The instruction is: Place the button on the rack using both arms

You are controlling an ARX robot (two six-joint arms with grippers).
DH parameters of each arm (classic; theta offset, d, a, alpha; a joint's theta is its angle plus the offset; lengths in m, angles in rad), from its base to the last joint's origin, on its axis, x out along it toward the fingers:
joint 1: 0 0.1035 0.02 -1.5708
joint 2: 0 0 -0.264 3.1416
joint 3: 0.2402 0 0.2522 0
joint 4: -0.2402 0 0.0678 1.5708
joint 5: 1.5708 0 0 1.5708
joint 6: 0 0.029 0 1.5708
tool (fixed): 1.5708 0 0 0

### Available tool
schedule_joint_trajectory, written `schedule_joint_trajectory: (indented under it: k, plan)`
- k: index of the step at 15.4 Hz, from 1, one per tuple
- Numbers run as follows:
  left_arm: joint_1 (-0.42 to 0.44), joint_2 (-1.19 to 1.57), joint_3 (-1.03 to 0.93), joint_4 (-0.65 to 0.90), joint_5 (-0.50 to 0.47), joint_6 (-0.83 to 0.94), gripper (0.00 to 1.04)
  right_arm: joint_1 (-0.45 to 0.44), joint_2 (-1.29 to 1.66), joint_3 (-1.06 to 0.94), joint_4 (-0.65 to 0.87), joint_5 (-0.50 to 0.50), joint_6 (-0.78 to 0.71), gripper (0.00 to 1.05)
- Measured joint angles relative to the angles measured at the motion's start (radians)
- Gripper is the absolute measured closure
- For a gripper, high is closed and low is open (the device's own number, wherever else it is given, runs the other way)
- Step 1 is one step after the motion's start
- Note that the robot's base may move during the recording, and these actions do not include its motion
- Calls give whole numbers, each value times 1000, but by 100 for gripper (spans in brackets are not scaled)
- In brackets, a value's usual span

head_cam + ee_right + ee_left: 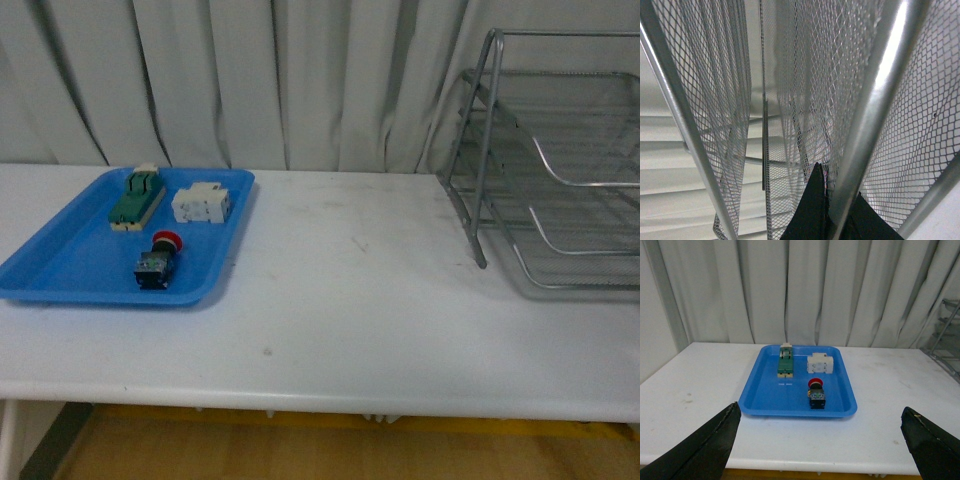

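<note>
While facing pale curtains (300,80) across white table (350,300): left gripper (820,411) splayed wide, empty; right gripper (836,212) perhaps around rack (487,150) tube, cannot tell; button (160,258) in blue tray (60,268).

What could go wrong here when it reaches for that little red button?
The button sits close to the white block in the blue tray, so the left gripper's wide-spread fingers could nudge either. The right wrist view shows the rack's mesh and tube right against the right gripper's fingers, which might snag there.
</note>
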Motion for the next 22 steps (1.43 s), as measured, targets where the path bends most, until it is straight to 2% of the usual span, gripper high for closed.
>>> schedule_joint_trajectory:
  k: [7, 12, 16, 18, 22]
  plan:
    - [0, 0, 0, 0, 0, 0, 7, -62, -40, -152, 24, -126, -55, 101]
    - [0, 0, 0, 0, 0, 0, 7, -135, -90, -292, 26, -252, -98, 101]
    - [0, 0, 0, 0, 0, 0, 7, -160, -127, -366, 19, -297, -115, 101]
    - [0, 0, 0, 0, 0, 0, 7, -162, -135, -386, 10, -301, -198, 81]
    - [0, 0, 0, 0, 0, 0, 7, -180, -162, -427, -14, -322, -220, 35]
